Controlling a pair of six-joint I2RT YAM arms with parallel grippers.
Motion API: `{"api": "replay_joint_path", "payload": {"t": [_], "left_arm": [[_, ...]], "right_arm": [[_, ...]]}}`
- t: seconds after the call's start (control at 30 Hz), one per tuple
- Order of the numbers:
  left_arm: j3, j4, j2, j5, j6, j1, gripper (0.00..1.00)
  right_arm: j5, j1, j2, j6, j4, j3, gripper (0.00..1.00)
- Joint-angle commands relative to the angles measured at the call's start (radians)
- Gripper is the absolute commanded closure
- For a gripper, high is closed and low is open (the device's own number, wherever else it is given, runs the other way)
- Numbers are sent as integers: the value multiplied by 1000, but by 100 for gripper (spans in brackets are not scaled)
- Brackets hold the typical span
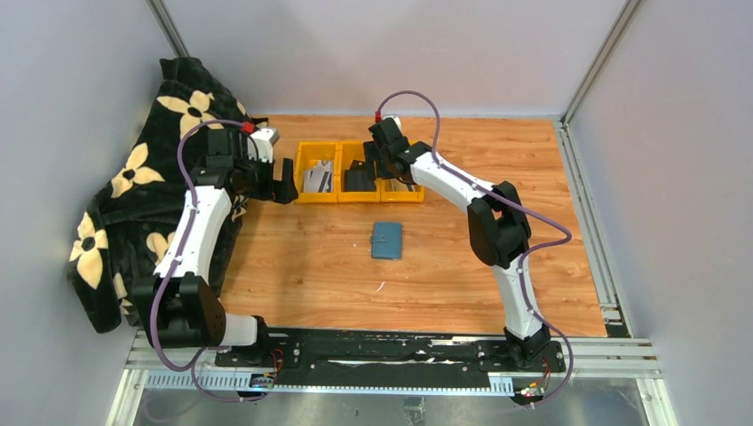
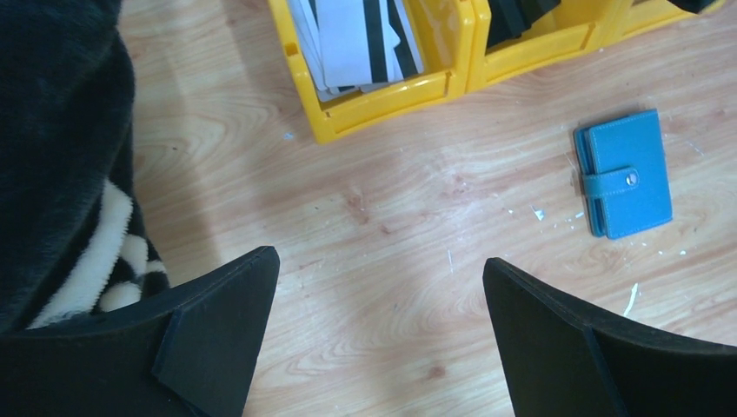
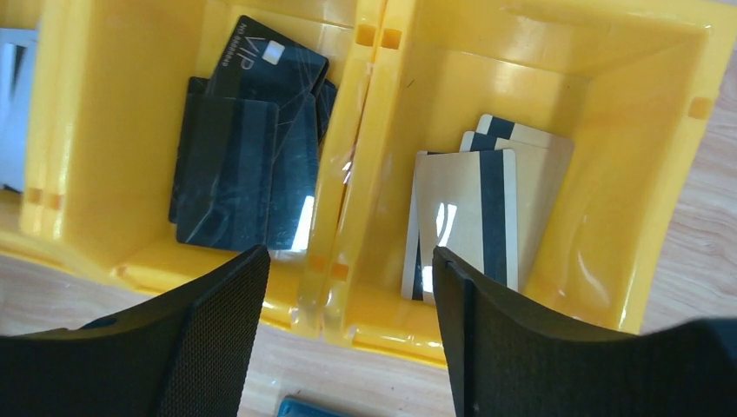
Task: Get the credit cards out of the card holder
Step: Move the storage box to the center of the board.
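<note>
Status from my side:

- One holder, closed and flat on the tabletop. It's on the near side of the bins, in front of the seam between the middle and right ones and clear of them.
- Its long axis runs near-to-far, pointing at the bins, with a slight skew. The strap tab crosses the short way from its left long edge, and the snap sits about mid-face.
- There are three yellow bins in one row, walls touching.
- Left bin: white cards with dark stripes. They overlap, so I can't get a count.
- Middle bin: dark cards, one marked VIP. I make out at least three; the exact number is unclear.
- Right bin: pale cards, at least four of them, fanned, each with a dark stripe running lengthwise.
- My right tool is over the bins, straddling the wall between the middle and right ones. It's released, jaws apart with nothing between them.
- My left tool is over bare tabletop just left of the bins. It's released too, spread wide and empty.
- There's a black blanket with cream flowers further left of the bins.
</note>
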Motion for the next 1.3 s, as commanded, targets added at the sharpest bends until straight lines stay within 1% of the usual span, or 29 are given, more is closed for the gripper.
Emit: {"api": "replay_joint_path", "payload": {"t": [0.0, 0.13, 0.2, 0.27, 0.5, 0.63, 0.7, 0.77, 0.93, 1.1, 1.27], "left_arm": [[-13, -32, 7, 48, 23, -4, 0], [-7, -40, 9, 54, 27, -4, 0], [-4, -40, 10, 55, 24, -5, 0], [2, -43, 13, 65, 26, -4, 0], [18, -51, 10, 78, 30, -4, 0], [19, -60, 2, 82, 37, -4, 0], [20, -63, -8, 83, 40, -4, 0], [21, -68, -18, 85, 45, -4, 0], [16, -88, -47, 92, 50, -4, 0], [-1, -104, -71, 103, 60, -4, 0], [-9, -118, -97, 111, 56, -4, 0]], "right_arm": [[81, 14, 46, 2, -27, 43, 30], [107, 16, 68, 23, -14, 35, 39], [143, 23, 69, 38, -13, 25, 47], [177, 26, 55, 63, -15, 3, 52], [229, 34, -34, 133, 23, -155, 67], [256, 39, -93, 183, 11, -243, 80], [265, 44, -130, 197, 10, -286, 84], [267, 49, -160, 207, 4, -325, 87], [233, 55, -248, 202, 7, -434, 90], [179, 57, -352, 179, 5, -540, 92], [190, 57, -443, 212, -22, -615, 92]]}}
